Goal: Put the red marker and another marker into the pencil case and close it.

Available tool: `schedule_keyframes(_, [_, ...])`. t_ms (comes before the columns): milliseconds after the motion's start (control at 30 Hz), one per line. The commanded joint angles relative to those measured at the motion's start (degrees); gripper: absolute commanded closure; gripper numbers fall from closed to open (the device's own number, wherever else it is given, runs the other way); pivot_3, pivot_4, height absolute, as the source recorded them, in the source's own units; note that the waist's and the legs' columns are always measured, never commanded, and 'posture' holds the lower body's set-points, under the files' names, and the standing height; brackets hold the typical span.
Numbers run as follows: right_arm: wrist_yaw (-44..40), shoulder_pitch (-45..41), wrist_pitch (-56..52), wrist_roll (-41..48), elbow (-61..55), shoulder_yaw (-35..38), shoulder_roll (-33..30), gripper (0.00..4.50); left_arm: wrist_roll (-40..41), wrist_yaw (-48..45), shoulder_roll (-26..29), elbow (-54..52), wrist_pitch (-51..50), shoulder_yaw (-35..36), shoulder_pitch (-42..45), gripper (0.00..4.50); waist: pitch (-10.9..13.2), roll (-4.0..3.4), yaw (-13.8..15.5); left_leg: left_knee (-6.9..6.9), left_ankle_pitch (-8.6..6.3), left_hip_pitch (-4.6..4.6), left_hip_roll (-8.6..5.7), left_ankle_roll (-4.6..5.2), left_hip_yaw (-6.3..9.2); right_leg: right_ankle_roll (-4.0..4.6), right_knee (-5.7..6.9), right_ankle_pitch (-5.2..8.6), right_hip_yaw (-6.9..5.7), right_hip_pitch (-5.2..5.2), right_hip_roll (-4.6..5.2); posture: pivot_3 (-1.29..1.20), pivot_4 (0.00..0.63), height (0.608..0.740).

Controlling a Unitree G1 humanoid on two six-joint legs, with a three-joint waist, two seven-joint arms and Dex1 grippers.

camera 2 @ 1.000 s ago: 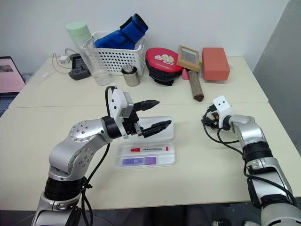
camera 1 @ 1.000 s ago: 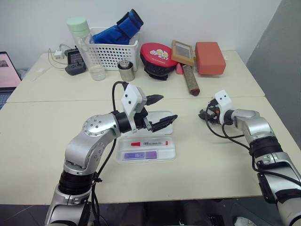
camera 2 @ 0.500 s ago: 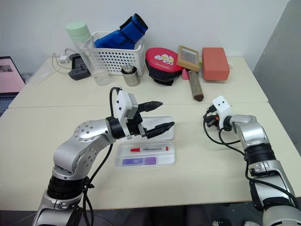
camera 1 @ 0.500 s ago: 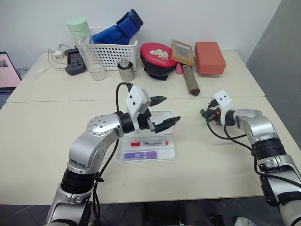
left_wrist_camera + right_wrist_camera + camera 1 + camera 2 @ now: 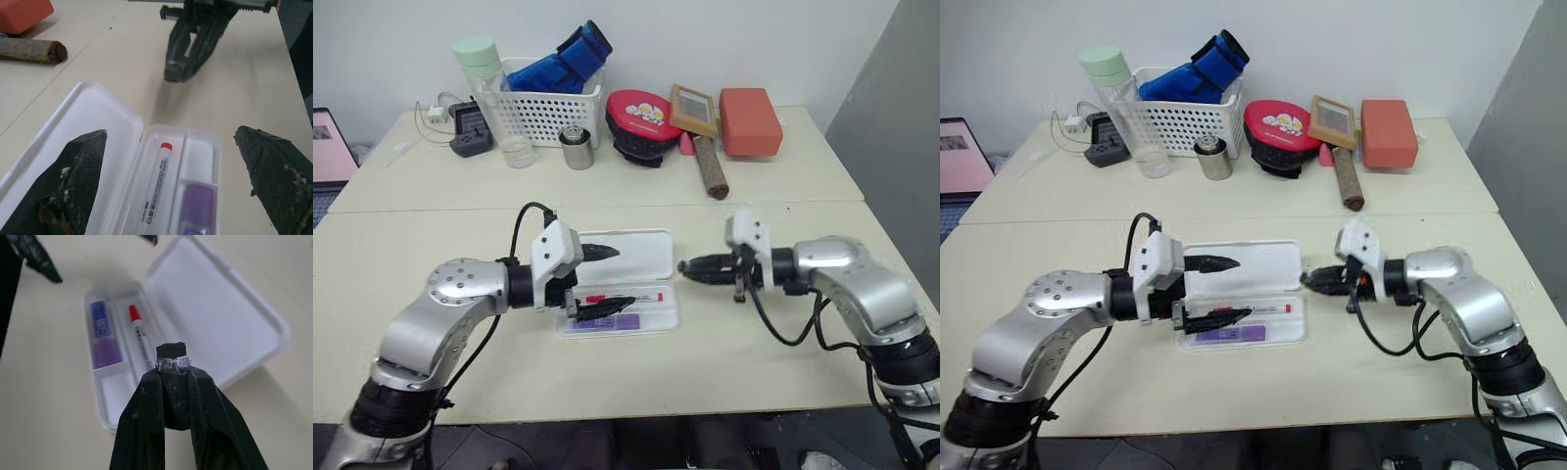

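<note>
The white pencil case (image 5: 644, 257) lies open in the middle of the near table, its lid flat behind the tray. In the tray's grooves lie the red marker (image 5: 625, 296) and, nearer me, the purple marker (image 5: 607, 321). My left gripper (image 5: 626, 276) is open and reaches in from the left; one finger hangs over the lid, the other over the tray. Just right of the case, my right gripper (image 5: 685, 265) is shut on a small black object and points at its right end. The right wrist view shows the red marker (image 5: 139, 335) and purple marker (image 5: 102, 335) beyond the shut fingertips (image 5: 171, 356).
Along the far table stand a white basket (image 5: 548, 113) with a blue item, a clear bottle (image 5: 489, 93), a metal cup (image 5: 576, 147), a red round pouch (image 5: 641, 122), a wooden brush (image 5: 693, 108), a brown roll (image 5: 710, 166) and an orange box (image 5: 749, 119).
My right gripper swung in from the right toward the case and shut. My left gripper drew back to the left and sank lower over the case, still open.
</note>
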State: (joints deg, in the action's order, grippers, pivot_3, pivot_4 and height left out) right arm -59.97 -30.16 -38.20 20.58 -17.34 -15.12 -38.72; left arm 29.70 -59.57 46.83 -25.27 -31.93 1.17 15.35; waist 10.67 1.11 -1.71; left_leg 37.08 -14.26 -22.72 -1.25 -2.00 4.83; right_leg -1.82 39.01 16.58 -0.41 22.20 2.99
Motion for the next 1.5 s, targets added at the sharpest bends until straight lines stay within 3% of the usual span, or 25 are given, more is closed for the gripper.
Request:
schedule_keyframes(33, [-0.1,0.0,2.2,-2.9,-0.3,-3.9,0.8,4.19,3.0,-3.8,3.8,-2.6,0.4,4.4,-1.6,0.0,0.0,0.0,0.0,-0.01,0.0,0.0,0.0,0.0,-0.01,0.0,0.0,0.0,0.01,0.02,0.0,0.0,0.15,0.74])
schedule_keyframes(167, [-0.8,-0.1,3.1,-5.2,0.2,-8.4,2.1,4.19,4.5,-5.6,6.9,-4.0,-0.2,6.6,-3.6,0.0,0.0,-0.02,0.0,-0.03,0.0,-0.02,0.01,0.0,0.01,0.01,-0.02,0.0,0.0,0.03,-0.01,0.0,0.15,0.74])
schedule_keyframes(600, [-1.0,-1.1,4.2,-8.0,3.8,-11.7,5.6,4.19,7.0,-3.0,7.1,-6.8,-3.0,7.0,-4.1,0.0,0.0,-0.02,-0.1,-0.02,0.0,0.0,0.02,0.0,0.02,0.01,0.02,0.0,-0.01,0.03,-0.02,0.0,0.15,0.74])
schedule_keyframes(667, [-1.2,-1.2,4.3,-8.1,4.0,-11.6,5.9,3.49,7.1,-2.7,7.1,-6.9,-3.2,7.0,-4.1,0.0,0.0,-0.02,-0.1,-0.02,0.0,0.0,0.01,0.0,0.02,0.0,0.01,0.0,-0.01,0.03,-0.02,0.0,0.15,0.74])
schedule_keyframes(867, [-1.8,-1.4,4.3,-8.1,4.0,-11.4,6.2,2.34,8.1,-2.1,7.0,-7.4,-3.8,7.5,-4.2,0.0,0.0,-0.02,-0.1,-0.02,0.0,0.0,0.02,0.0,0.03,0.0,0.01,0.0,-0.01,0.03,-0.02,0.0,0.15,0.74])
schedule_keyframes(1000, [-2.6,-1.6,4.0,-7.3,3.0,-11.0,6.0,1.35,7.8,-2.0,7.4,-7.0,-3.8,7.9,-4.9,0.0,0.0,-0.02,-0.1,-0.02,0.0,0.01,0.02,0.0,0.02,0.01,0.01,0.0,-0.01,0.03,-0.02,0.0,0.15,0.74])
schedule_keyframes(1200, [-4.0,-4.4,0.9,-1.3,1.5,-5.3,6.8,0.07,9.3,-1.9,8.9,-6.9,-5.7,16.0,-12.4,0.0,0.0,-0.02,-0.2,-0.03,0.0,0.01,0.04,0.0,0.02,0.01,0.02,0.0,0.01,0.04,-0.02,0.0,0.15,0.74])
schedule_keyframes(1367, [-6.2,-9.3,1.5,0.9,6.1,-2.9,7.3,0.03,10.2,-1.3,9.2,-7.8,-6.3,21.8,-17.1,0.0,0.0,-0.04,-0.1,-0.06,0.0,0.06,0.06,0.0,0.03,0.02,0.02,0.01,0.0,0.04,-0.02,0.0,0.15,0.74])
schedule_keyframes(1500, [-7.1,-17.8,4.3,0.6,17.0,-0.6,10.6,0.03,9.3,-0.4,9.2,-7.6,-6.6,26.2,-19.8,0.0,0.0,-0.04,-0.1,-0.06,-0.01,0.06,0.03,0.0,-0.02,0.02,0.0,0.0,0.02,0.03,-0.01,0.0,0.15,0.74])
